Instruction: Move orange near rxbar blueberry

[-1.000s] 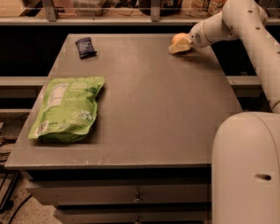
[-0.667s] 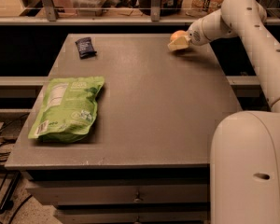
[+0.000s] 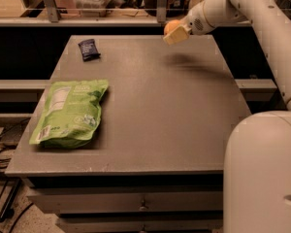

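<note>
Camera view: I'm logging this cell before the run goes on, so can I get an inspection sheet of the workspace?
Surface: grey table, flat, no spills seen.
Job's things: orange held in the air over the far edge; rxbar blueberry lying flat near the far left corner, well apart from it.
Clutter: green bag lying flat by the left edge.
Grippers: gripper off the table at the far side, shut on the orange.
Cables: dark cables on the floor at the lower left.
Surroundings: drawers under the table; railing with shelf items behind it.
</note>
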Tool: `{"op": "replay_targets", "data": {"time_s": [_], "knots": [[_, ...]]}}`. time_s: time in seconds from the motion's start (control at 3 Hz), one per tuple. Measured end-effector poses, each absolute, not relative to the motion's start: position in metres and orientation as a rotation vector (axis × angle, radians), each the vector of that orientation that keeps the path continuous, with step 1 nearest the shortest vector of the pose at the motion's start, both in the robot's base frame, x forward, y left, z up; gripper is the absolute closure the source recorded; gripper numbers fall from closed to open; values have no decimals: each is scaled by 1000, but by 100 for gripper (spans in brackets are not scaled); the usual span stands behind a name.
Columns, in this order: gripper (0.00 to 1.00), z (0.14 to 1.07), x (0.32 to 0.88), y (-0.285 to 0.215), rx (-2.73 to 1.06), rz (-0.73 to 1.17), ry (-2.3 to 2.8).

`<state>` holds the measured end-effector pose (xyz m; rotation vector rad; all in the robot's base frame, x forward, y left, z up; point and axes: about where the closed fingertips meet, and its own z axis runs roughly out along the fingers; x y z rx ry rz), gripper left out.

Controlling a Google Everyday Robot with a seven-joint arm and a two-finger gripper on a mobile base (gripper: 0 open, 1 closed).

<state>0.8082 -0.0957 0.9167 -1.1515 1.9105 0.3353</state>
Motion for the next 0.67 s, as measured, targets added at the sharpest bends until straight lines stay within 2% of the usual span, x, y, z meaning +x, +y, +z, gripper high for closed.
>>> {"op": "replay_targets", "data": {"time_s": [0.67], "knots": [[100,920,801,-78,-1203,353,1887]]}}
